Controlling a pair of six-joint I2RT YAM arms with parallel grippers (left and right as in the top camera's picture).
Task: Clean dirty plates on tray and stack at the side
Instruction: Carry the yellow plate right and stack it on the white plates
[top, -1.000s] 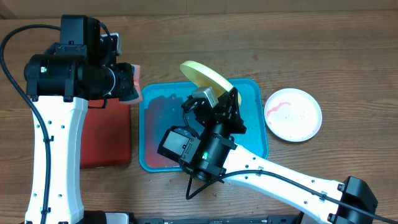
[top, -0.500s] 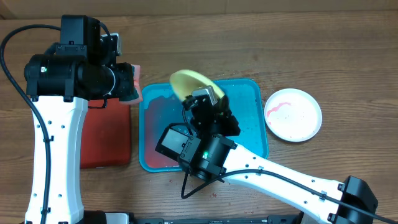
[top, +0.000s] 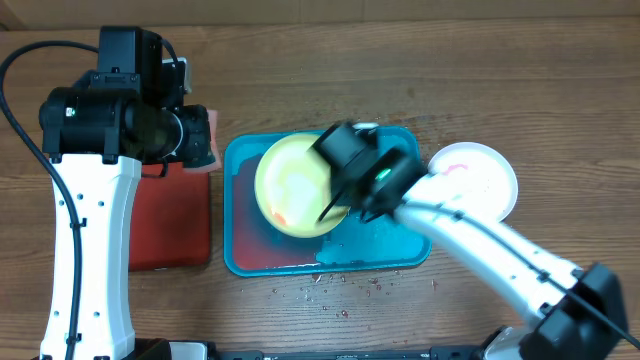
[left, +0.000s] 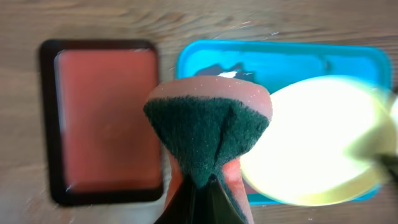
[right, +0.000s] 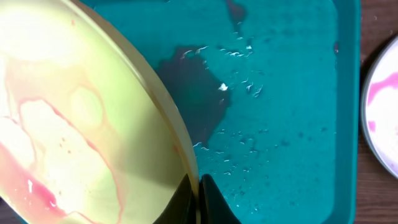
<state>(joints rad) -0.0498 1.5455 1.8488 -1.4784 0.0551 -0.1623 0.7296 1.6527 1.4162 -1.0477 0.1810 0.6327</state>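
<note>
My right gripper (top: 345, 203) (right: 198, 186) is shut on the rim of a yellow-green plate (top: 295, 185) (right: 74, 124) with red sauce smears, held face up over the teal tray (top: 400, 240) (right: 280, 93) (left: 298, 59). The plate also shows in the left wrist view (left: 317, 137). My left gripper (left: 202, 193) (top: 195, 140) is shut on a sponge (left: 208, 124), orange with a dark green scouring face, held above the tray's left edge. A light-rimmed plate (top: 478, 190) (right: 382, 106) with pink sauce lies on the table right of the tray. A third plate is not visible.
A dark red, black-rimmed tray (top: 170, 220) (left: 106, 118) lies left of the teal tray. Wet patches and water beads cover the teal tray's floor. Small drops (top: 330, 285) dot the wooden table at its front edge.
The right arm came down lower over the tray and turned its gripper. The plate went from tilted on edge at the tray's back to face up over the tray. The left arm stayed.
</note>
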